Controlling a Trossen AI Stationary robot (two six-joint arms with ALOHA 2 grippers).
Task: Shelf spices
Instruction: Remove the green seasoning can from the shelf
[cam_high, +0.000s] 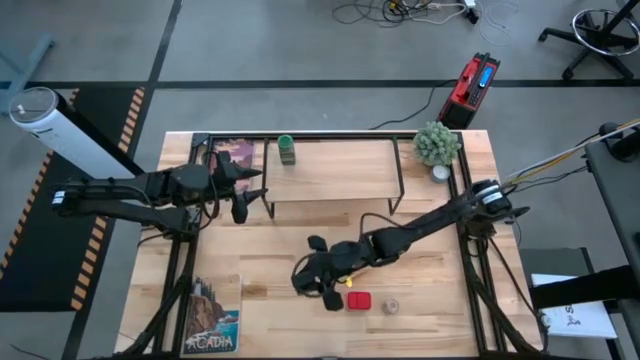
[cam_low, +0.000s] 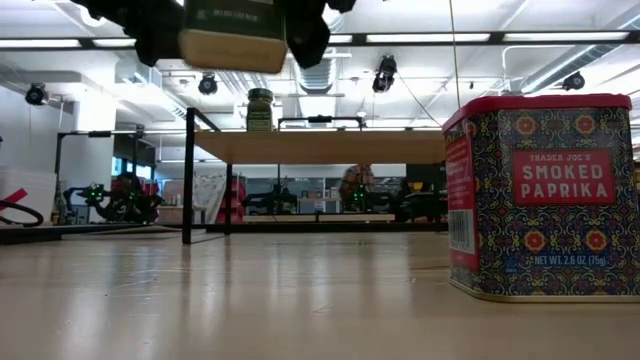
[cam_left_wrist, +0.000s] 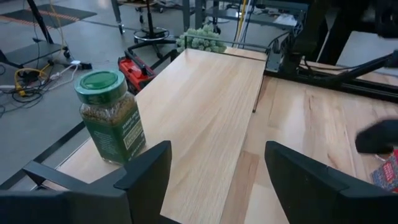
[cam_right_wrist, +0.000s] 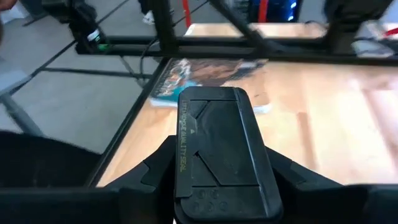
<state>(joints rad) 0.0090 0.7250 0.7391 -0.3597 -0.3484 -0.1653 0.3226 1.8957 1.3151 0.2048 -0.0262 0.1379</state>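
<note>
The red square tin reads "TRADER JOE'S SMOKED PAPRIKA", "NET WT. 2.6 OZ (75g)". The book at the desk's front left corner reads "ACADIA".

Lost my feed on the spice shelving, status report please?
Right gripper shut on dark jar, lifted. Left gripper open at shelf, green-capped jar placed. Nothing blocking.

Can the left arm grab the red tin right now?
Probably not easily. The left gripper, jaws open, sits by the shelf near the green-capped jar. The red tin stands far across the table, and the right gripper, holding a dark jar, hangs between them.
</note>
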